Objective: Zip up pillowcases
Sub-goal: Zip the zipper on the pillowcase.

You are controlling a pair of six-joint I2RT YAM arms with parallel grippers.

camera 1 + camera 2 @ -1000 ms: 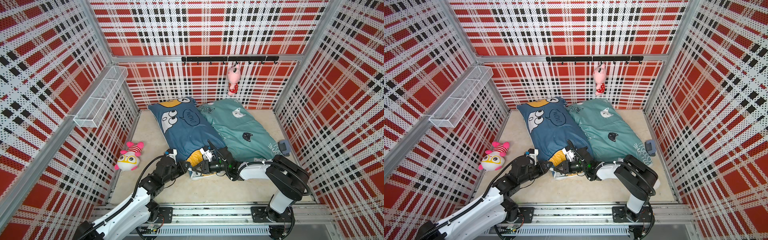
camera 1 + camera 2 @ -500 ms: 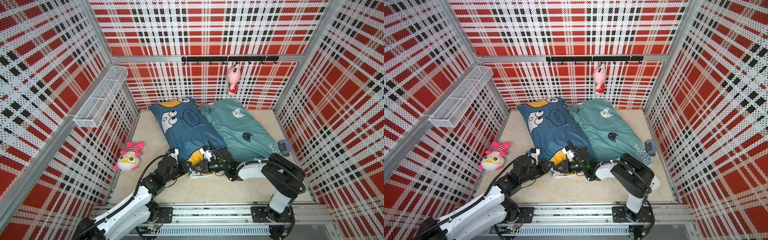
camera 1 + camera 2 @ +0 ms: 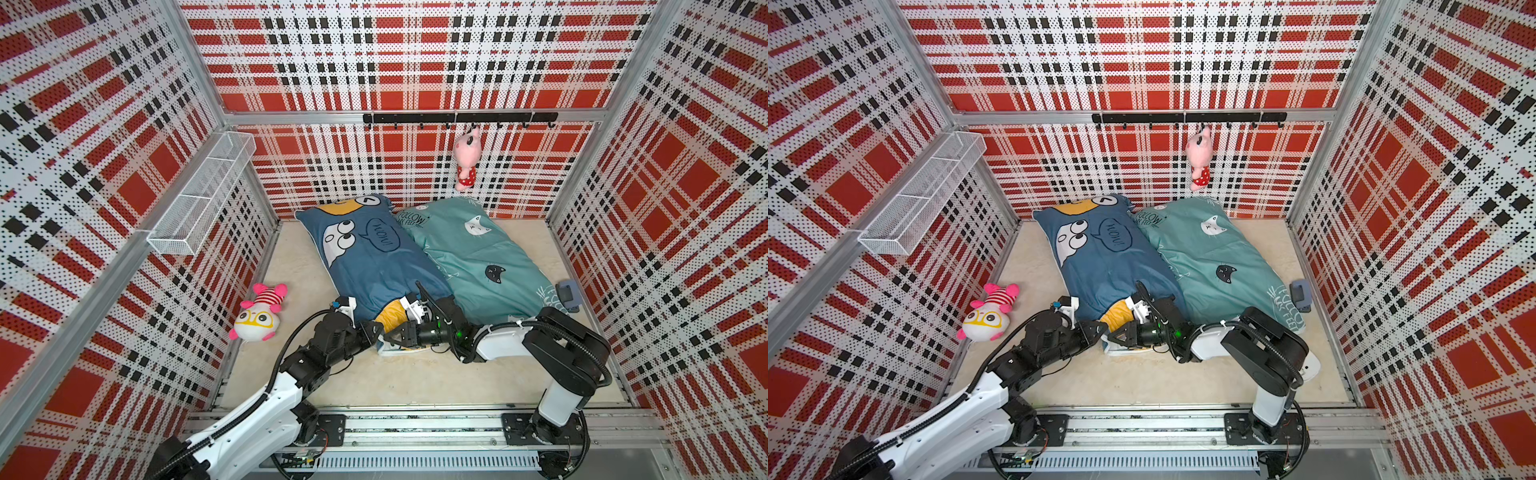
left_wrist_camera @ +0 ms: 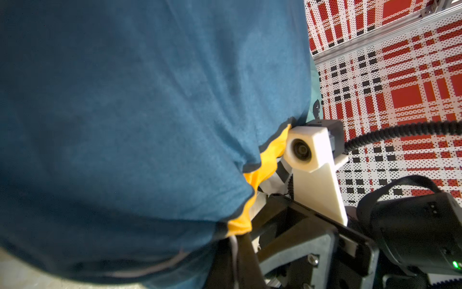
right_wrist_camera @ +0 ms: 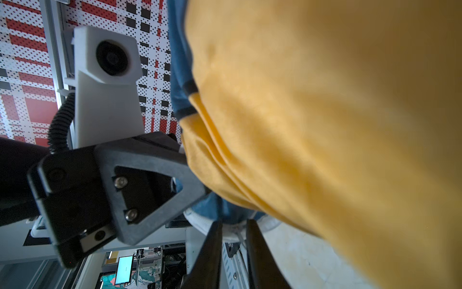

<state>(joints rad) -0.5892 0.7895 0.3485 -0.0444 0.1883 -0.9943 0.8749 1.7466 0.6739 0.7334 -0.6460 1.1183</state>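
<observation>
Beige floor [image 3: 395,382] of a plaid-walled cell carries everything.

Dark blue pillowcase [image 3: 374,266], with cartoon eyes and a "WOW!" bubble, lies diagonally from the back edge toward the floor's front middle. Its near end has a yellow patch [image 3: 392,318]. Teal pillowcase [image 3: 478,257] with cat faces lies just to its right, touching it along the long side and reaching toward the right edge.

Left arm [image 3: 266,411] comes in from the front-left corner, right arm [image 3: 561,349] from the front-right. Both meet at the blue case's near end.

White wire basket [image 3: 199,195] hangs on the left wall. Black hook rail [image 3: 457,118] is on the back wall, with a pink plush [image 3: 465,162] hanging from it. Plush with yellow glasses [image 3: 259,313] lies at the floor's left edge, well apart from the pillowcases.

Left gripper [image 3: 374,328] has its fingers pressed together on the blue case's near hem beside the yellow patch. Right gripper [image 5: 233,222] sits just beside it, fingers a narrow gap apart with the white-piped edge between them. Cannot tell if they clamp it.

Small grey-blue object [image 3: 567,293] sits at the right edge, just beside the teal case.
</observation>
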